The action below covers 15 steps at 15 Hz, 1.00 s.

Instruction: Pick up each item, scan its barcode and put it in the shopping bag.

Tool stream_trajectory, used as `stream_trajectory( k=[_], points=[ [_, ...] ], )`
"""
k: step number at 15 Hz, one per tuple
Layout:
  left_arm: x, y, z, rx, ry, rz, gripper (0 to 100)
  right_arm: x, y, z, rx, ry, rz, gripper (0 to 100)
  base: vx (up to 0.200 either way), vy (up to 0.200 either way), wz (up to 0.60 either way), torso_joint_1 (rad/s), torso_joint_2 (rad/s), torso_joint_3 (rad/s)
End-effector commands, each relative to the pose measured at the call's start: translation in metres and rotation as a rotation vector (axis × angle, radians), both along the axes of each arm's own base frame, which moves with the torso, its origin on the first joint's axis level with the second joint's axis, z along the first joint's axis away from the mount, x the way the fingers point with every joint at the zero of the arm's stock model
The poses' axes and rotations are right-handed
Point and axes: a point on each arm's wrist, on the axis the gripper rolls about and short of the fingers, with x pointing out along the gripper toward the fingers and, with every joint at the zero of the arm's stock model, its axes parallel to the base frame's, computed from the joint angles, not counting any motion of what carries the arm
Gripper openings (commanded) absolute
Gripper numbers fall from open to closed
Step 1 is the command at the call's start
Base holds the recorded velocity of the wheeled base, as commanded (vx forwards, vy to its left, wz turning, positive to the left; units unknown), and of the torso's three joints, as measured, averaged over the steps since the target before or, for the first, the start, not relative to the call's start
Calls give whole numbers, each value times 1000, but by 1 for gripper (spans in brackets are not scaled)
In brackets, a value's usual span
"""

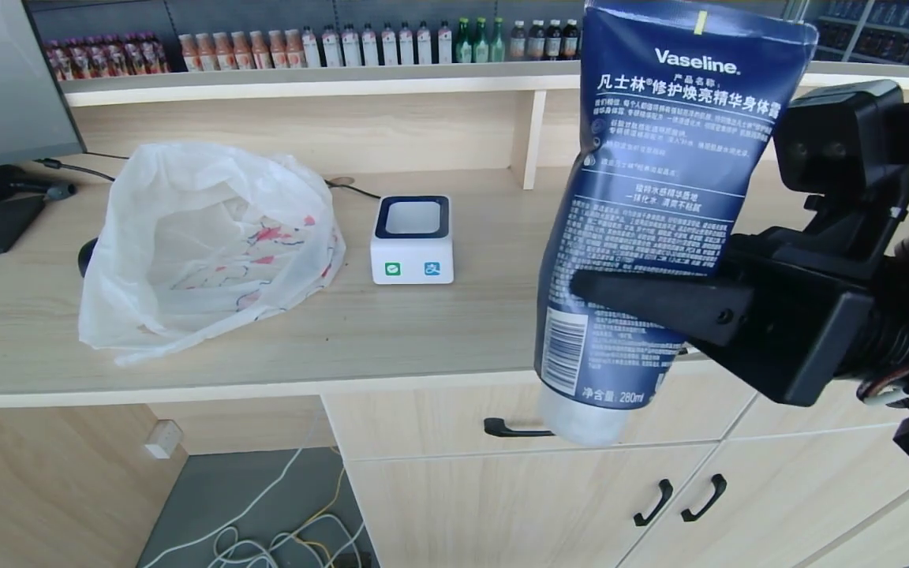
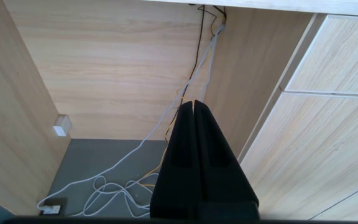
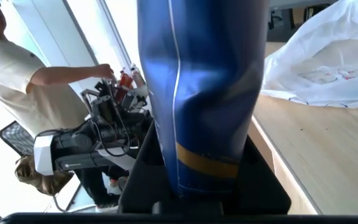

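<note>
Jaws first: your right gripper (image 1: 612, 296) is clamped across the lower half of the blue tube (image 1: 660, 158), one black finger lying flat over the printed side. Your left gripper (image 2: 194, 124) has its two dark wedge-shaped fingers pressed together with nothing between them, down by the pale wood panels under the counter (image 1: 439, 331). The tube is soft glossy plastic, flat and crimped at the upper end, rounding toward a whitish cap at the lower end. It hangs in the air, slightly tilted, in front of the counter's right part, with the barcode (image 1: 563, 351) near the cap (it faces the head camera). On the light wood-grain counter sits the scanner (image 1: 412, 239), a small white box with rounded corners and a dark-framed window on top. Just beside it, to the left, the shopping bag (image 1: 202, 237) slumps open, thin, crinkled and translucent white. Both are well apart from the tube. Behind runs a shelf of bottles (image 1: 344, 43), below are drawers with black handles (image 1: 514, 430), and loose cables (image 1: 265, 528) lie on the floor.
</note>
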Motion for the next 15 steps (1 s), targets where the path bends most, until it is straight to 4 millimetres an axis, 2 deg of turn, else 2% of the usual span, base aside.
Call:
stream_trajectory(
  k=[1,7,15],
  points=[
    [0,0,0,-1,0,0,0,10,15,6,9,3,45,0,0,0,0,0,0,0],
    [0,0,0,-1,0,0,0,8,25,25,23,24,140,0,0,0,0,0,0,0],
    [0,0,0,-1,0,0,0,5,37,21,16,34,181,0,0,0,0,0,0,0]
  ],
)
